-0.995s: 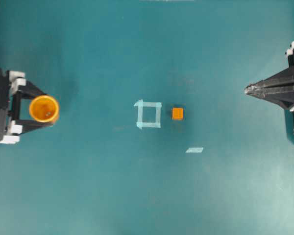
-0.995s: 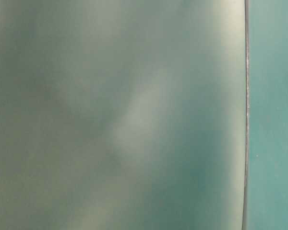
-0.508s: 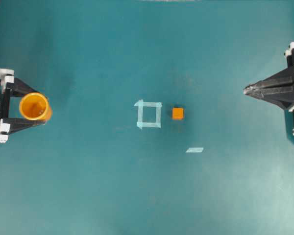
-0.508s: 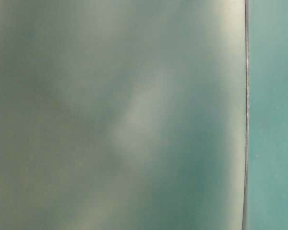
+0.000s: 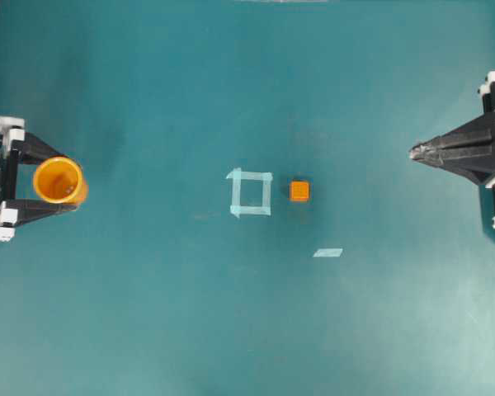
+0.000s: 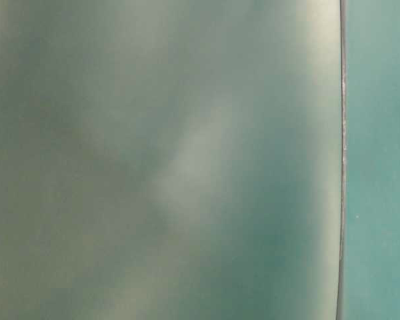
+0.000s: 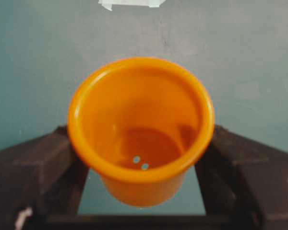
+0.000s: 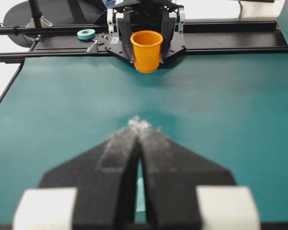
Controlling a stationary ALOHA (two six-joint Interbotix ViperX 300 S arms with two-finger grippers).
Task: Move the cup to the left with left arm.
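Left pincer [image 5: 62,181], level, around raised cup [image 5: 58,179].

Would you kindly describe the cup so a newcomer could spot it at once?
Start at the teal table's far left edge in the overhead view. There the left end effector grips the cup, lifted off the table. It is round, hollow and orange, unlike the small solid cube near the taped square.

A robotics lab bench, by the look of it: a teal tabletop [image 5: 148,313] marked with tape squares [image 5: 249,192], black metal framing [image 8: 230,40] and a tape roll [image 8: 86,34] beyond the far pincer [image 8: 146,45].
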